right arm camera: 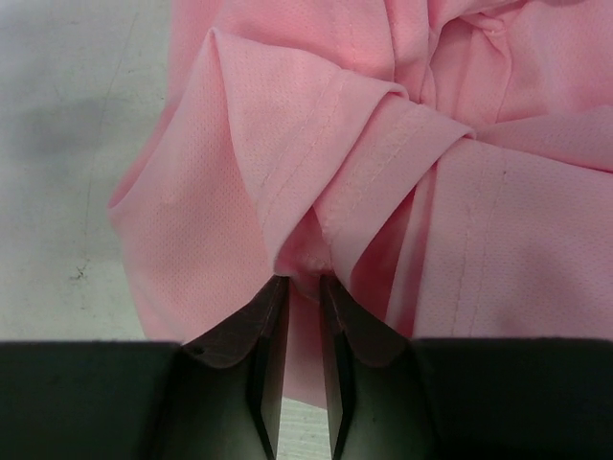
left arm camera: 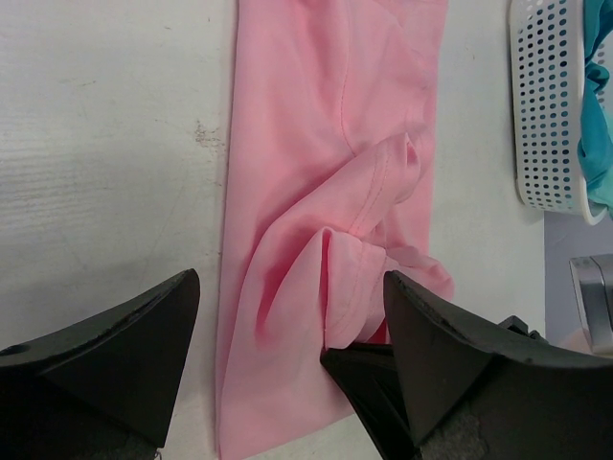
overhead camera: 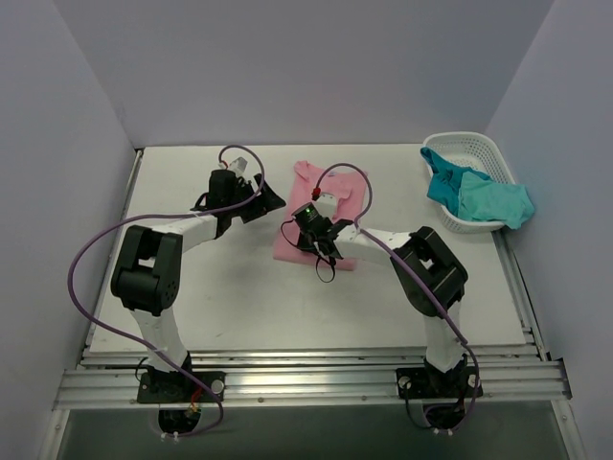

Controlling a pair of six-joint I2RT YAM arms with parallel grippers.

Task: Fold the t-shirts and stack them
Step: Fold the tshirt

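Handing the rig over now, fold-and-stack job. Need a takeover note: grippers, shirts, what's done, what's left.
Left gripper: open, holding nothing, poised just left of the pink t-shirt.
Right gripper: shut on a bunched fold of the pink t-shirt.
Pink t-shirt: mid-table, narrow and rumpled, fold unfinished.
Teal and turquoise t-shirts: heaped in the white basket at far right, one draped over its rim.
Done: nothing stacked yet.
Left: finish the pink fold, then fold the basket shirts and stack all.

White table [overhead camera: 239, 307] between plain pale lavender walls [overhead camera: 316, 67], even light
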